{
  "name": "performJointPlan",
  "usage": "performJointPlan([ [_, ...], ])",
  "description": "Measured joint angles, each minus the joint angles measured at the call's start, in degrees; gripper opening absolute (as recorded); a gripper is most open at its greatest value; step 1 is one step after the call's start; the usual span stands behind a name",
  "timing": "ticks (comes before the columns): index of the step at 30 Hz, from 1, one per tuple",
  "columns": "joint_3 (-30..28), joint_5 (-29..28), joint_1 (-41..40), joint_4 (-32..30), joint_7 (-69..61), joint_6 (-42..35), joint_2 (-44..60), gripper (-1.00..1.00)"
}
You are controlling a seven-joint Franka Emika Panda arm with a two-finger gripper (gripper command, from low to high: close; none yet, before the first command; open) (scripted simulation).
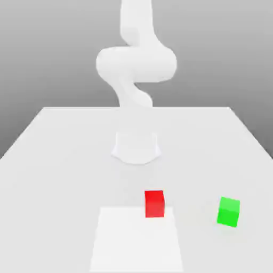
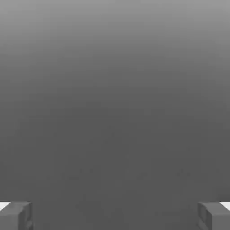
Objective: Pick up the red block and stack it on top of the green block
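Two gray fingertips (image 2: pixel 15 215) peek in at the corners of the hand view, one on each side, very far apart. The gripper (image 2: pixel 115 216) is wide open. Nothing sits between the fingertips and they touch nothing. Between them there is just plain gray, lighter at one end and darker at the other. Each fingertip is cut off by the picture's edge, so just the blocky ends show.

In the exterior view, the white table (image 1: pixel 58 160) spreads out wide. The red block (image 1: pixel 154 203) sits flat on it, a little below the middle of the picture, at about 6 o'clock from the round white base (image 1: pixel 136 147) of the arm. The green block (image 1: pixel 229 211) sits at about 3 o'clock from the red block, a tiny bit lower, and well apart from it. The green block is turned a little, so it looks tilted next to the red one. Both blocks rest on the table, and nothing is on top of either one.

The white arm (image 1: pixel 136 58) rises from its base at 12 o'clock and bends in a big curve. Its top is cut off by the picture's edge. The arm is white and soft-looking against the gray, so its joints are hard to make out. A brighter white square (image 1: pixel 136 240) lies on the table near 6 o'clock, and the red block stands at its far edge.
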Motion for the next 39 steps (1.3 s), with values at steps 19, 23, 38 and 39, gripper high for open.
performJointPlan([
  [19,5.37,0.62,2.98,-33.42,4.53,32.2,39.37,0.0],
  [23,2.67,-2.93,4.83,-32.77,7.14,40.01,48.61,0.0],
  [38,2.99,-0.12,5.45,-33.91,5.2,33.18,40.68,-1.0],
  [39,2.93,0.14,5.59,-34.21,5.06,31.44,38.64,-1.0],
])
